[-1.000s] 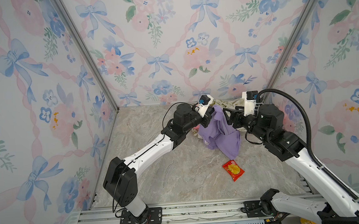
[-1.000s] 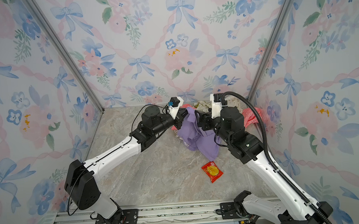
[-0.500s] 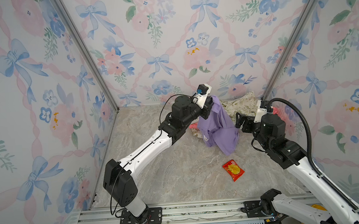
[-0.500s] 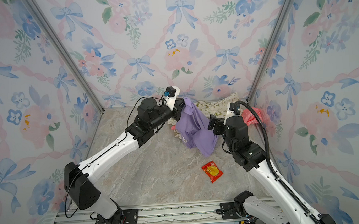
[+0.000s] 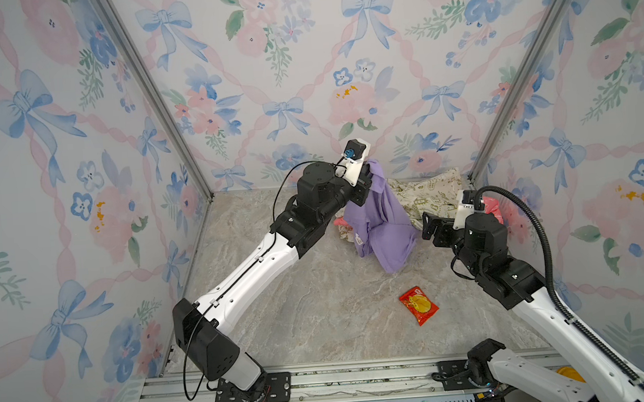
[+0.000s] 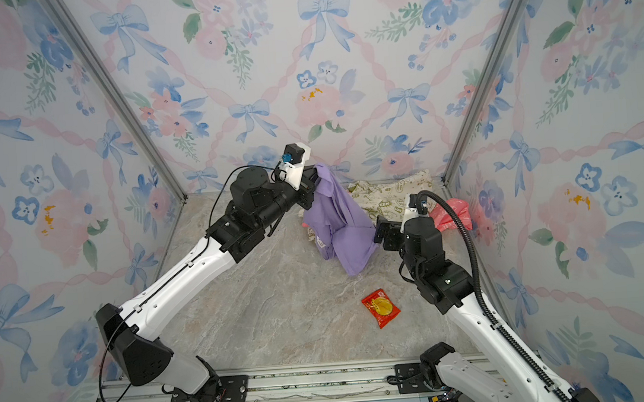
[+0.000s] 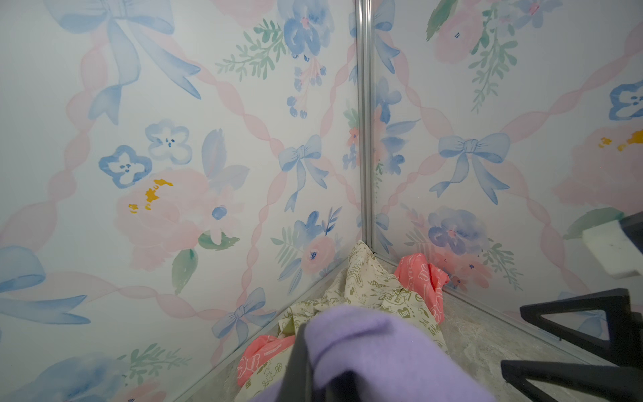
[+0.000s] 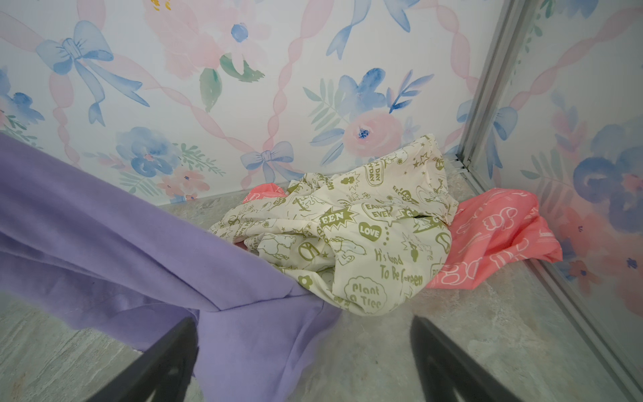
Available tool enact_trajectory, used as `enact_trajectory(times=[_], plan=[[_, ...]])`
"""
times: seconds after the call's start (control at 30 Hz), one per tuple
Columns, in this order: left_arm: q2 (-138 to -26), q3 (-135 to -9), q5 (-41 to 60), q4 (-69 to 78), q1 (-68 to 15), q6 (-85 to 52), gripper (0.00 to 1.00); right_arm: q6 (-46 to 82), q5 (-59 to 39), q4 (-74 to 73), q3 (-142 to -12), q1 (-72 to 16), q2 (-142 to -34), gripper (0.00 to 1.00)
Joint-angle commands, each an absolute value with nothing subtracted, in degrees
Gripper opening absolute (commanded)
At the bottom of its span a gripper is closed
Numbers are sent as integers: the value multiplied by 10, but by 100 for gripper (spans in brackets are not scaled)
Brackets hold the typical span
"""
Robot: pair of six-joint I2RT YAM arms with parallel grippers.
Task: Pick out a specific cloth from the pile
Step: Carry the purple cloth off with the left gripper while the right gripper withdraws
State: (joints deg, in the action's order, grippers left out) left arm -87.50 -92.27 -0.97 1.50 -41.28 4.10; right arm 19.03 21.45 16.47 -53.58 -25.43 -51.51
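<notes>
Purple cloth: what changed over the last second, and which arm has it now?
The left gripper, shut on the cloth, lifted it higher, so it now hangs from that gripper beside the pile. The right gripper spread its fingers wide and drew back from the cloth toward the right. The pile and the red snack packet look unmoved.

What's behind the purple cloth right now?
Behind the purple cloth, the pile sits in the back corner: a cream cloth with green print, with a coral-pink cloth showing at both its ends. How far the pink runs beneath the cream cloth is covered.
</notes>
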Motion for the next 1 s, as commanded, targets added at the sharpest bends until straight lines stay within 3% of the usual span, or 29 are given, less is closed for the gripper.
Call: enact_trajectory(times=[0.0,0.57,0.97], plan=[[-808,-947,-62,44,-395,66,0,180,214,165,-529,-250,-515,97],[-675,-883,-90,26,-217,21,0,165,206,192,-529,-250,-480,97],[-762,-903,-87,27,-110,-31,0,157,196,176,-518,-250,-498,97]])
